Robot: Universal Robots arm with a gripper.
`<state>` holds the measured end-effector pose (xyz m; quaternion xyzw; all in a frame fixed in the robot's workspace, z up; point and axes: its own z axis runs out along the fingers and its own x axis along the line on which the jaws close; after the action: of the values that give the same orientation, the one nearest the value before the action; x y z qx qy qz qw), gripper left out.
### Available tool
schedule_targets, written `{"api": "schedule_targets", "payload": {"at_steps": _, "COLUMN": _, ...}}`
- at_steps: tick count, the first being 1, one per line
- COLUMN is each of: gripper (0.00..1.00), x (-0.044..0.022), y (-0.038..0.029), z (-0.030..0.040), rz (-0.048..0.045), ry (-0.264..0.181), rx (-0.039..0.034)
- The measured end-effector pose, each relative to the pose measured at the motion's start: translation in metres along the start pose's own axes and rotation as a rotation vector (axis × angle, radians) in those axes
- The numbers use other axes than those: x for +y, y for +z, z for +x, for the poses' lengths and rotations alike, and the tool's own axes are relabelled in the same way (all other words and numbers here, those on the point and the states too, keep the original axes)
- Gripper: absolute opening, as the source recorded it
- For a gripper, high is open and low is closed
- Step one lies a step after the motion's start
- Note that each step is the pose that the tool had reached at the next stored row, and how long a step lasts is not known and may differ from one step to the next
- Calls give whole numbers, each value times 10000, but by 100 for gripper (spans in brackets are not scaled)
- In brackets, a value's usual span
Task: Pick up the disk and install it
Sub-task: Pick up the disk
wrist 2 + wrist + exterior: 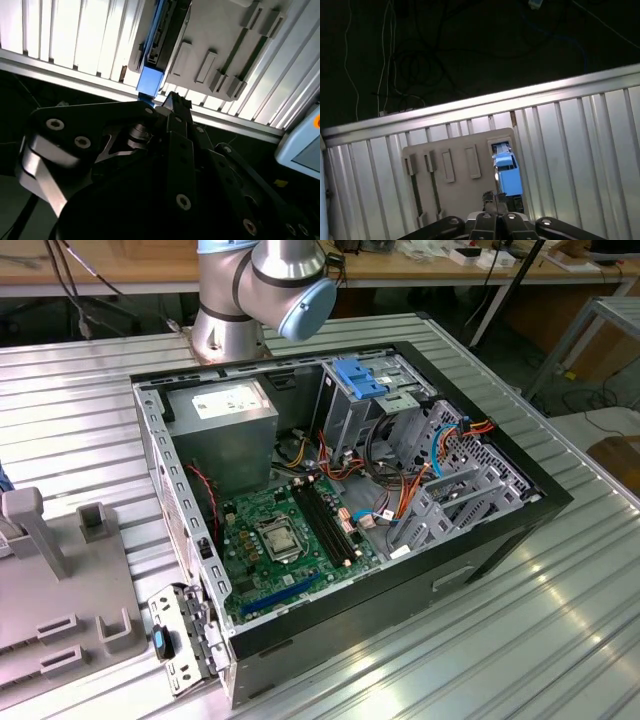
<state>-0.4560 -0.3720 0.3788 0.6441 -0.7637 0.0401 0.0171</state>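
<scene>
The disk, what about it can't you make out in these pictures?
- First wrist view: the disk stands in the grey holder, whose slot hides its faces.
- Second wrist view: the picture edge cuts its far end; the gripper covers its near end, so contact is unclear.
- Exterior view: the holder runs off the left edge.

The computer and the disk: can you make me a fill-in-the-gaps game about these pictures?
The motherboard inside the computer case is coloured ____. The disk has a plastic frame coloured ____. The disk sits in a grey holder on a ribbed table made of ____.
Missing words: green, blue, metal.
</scene>
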Motion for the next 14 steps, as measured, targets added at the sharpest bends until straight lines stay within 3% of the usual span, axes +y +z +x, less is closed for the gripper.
{"api": "schedule_targets", "payload": {"at_steps": 5, "gripper": 11, "x": 3, "y": 54, "z": -6, "rz": 105, "ry": -1100, "rx": -43}}
{"api": "schedule_targets", "payload": {"at_steps": 7, "gripper": 11, "x": 3, "y": 70, "z": -9, "rz": 155, "ry": -1301, "rx": -56}}
{"api": "schedule_targets", "payload": {"at_steps": 10, "gripper": 29, "x": 7, "y": 104, "z": -26, "rz": 193, "ry": -1374, "rx": -63}}
{"api": "schedule_targets", "payload": {"at_steps": 11, "gripper": 29, "x": 9, "y": 116, "z": -33, "rz": 198, "ry": -1377, "rx": -65}}
{"api": "schedule_targets", "payload": {"at_steps": 14, "gripper": 42, "x": 11, "y": 145, "z": -42, "rz": 200, "ry": -1380, "rx": -79}}
